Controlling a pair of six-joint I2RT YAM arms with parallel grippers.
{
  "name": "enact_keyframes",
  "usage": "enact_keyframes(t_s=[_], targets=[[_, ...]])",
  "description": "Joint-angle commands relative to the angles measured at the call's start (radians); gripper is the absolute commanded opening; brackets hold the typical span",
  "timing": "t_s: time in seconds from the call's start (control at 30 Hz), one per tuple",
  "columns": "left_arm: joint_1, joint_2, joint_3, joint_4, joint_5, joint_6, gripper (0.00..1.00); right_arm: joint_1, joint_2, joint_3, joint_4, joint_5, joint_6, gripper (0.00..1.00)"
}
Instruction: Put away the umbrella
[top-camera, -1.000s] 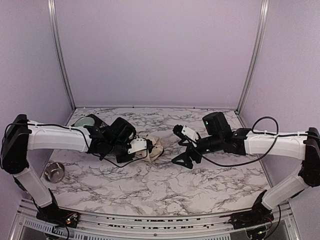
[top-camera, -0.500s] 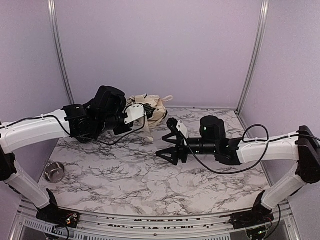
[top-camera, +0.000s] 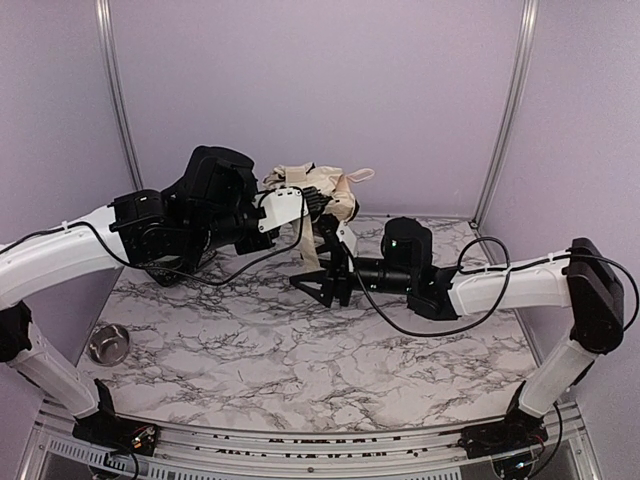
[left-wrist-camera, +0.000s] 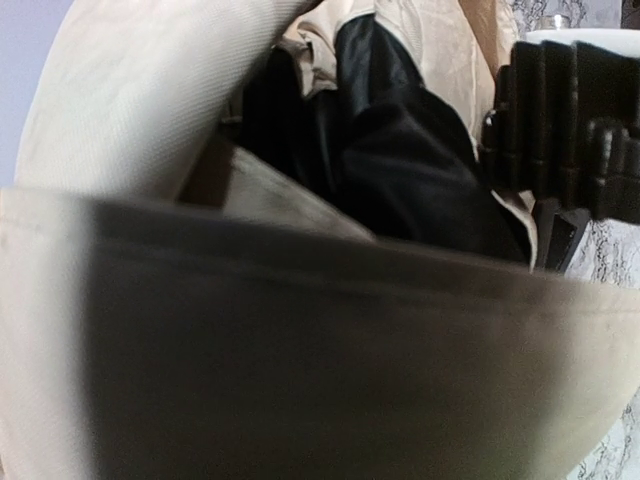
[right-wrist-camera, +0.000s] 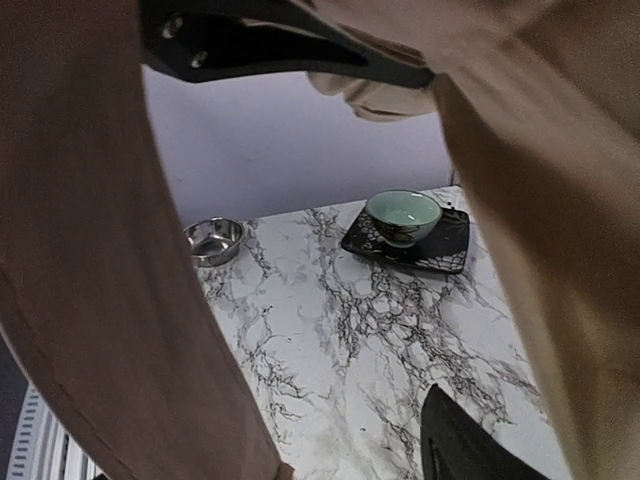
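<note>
The cream-beige cloth bag hangs bunched in the air above the back of the table. My left gripper (top-camera: 314, 204) is shut on its fabric and holds it up. A loose strip of the fabric (top-camera: 308, 245) dangles toward the table. In the left wrist view the cream fabric (left-wrist-camera: 130, 110) and dark folds fill most of the frame, and a black ribbed gripper jaw shows at the upper right. My right gripper (top-camera: 318, 262) is open just below the bag, around the dangling strip. In the right wrist view its gripper (right-wrist-camera: 430, 240) stands wide open, with beige fabric (right-wrist-camera: 90, 300) draped on both sides.
A small steel bowl (top-camera: 107, 343) sits at the table's left front; it also shows in the right wrist view (right-wrist-camera: 215, 240). A mint-green bowl (right-wrist-camera: 403, 215) stands on a black square plate (right-wrist-camera: 445, 252). The marble table (top-camera: 330, 370) is backed by purple walls.
My left arm has lifted the bag off the table, up and to the right. My right arm has moved left and now has its open gripper under the bag.
</note>
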Motion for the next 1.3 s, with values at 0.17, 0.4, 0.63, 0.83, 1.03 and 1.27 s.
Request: enact_keyframes(t_s=[0.17, 0.4, 0.63, 0.83, 1.03, 1.27], targets=[[-0.006, -0.004, 0.061, 0.018, -0.034, -0.007, 0.0, 0.006, 0.025, 0.047, 0.048, -0.052, 0.024, 0.23], [0.01, 0.011, 0.066, 0.018, -0.07, -0.018, 0.0, 0.006, 0.012, 0.037, -0.01, -0.055, 0.027, 0.0], [0.026, 0.008, 0.071, 0.019, -0.034, -0.053, 0.0, 0.007, -0.015, 0.001, 0.022, -0.076, 0.038, 0.0], [0.027, 0.007, 0.087, 0.016, -0.004, -0.067, 0.0, 0.006, 0.002, 0.003, 0.071, -0.092, 0.052, 0.15], [0.024, -0.005, 0.085, 0.017, 0.041, -0.075, 0.0, 0.006, 0.026, 0.045, 0.077, -0.081, 0.036, 0.3], [0.024, -0.007, 0.085, 0.016, 0.05, -0.083, 0.0, 0.006, 0.045, 0.065, 0.082, -0.089, 0.039, 0.3]])
